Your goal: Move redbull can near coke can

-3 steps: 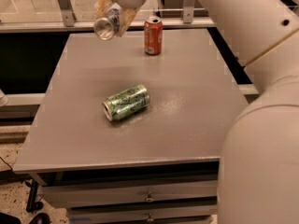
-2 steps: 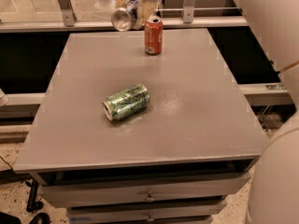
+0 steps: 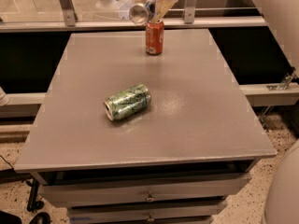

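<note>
Redbull can (image 3: 140, 11) in hand (image 3: 155, 6) above coke can (image 3: 154, 37).

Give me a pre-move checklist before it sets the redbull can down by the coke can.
1. Grip: gripper holds redbull can aloft at the table's far edge: ok.
2. Held can upright for placing: tilted, end toward camera: not ok.
3. Coke can upright: ok.
4. Bare table beside the coke can: ok.
5. Green can on its side mid-table, apart from the coke can: ok.
6. Gap between held can and coke top: cannot tell.
</note>
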### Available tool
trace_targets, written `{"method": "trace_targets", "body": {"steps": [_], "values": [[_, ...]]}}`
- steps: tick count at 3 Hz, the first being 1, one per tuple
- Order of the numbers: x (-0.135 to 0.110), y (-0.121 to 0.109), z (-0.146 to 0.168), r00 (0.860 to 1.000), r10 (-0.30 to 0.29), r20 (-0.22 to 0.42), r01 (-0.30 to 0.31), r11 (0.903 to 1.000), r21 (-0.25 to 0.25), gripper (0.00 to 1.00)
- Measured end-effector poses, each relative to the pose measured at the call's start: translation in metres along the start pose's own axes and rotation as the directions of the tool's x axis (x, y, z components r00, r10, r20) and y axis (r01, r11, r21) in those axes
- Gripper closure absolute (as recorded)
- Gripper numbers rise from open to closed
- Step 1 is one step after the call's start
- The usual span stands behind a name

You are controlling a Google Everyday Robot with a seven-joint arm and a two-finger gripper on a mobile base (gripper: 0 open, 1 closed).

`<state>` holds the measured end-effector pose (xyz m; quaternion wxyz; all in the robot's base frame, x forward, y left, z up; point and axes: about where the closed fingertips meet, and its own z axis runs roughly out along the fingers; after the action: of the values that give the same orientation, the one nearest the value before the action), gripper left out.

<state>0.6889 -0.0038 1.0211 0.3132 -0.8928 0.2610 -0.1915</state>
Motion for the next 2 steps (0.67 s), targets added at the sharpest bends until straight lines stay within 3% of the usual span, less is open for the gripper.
{"method": "trace_targets", "body": {"steps": [1, 2], "values": [[0.009, 0.008, 0.0, 0.999, -0.028, -0.03, 0.028, 0.9995, 0.011, 1.0], [0.027, 0.028, 0.003, 0.994, -0.084, -0.075, 0.082, 0.9963, -0.027, 1.0]]}}
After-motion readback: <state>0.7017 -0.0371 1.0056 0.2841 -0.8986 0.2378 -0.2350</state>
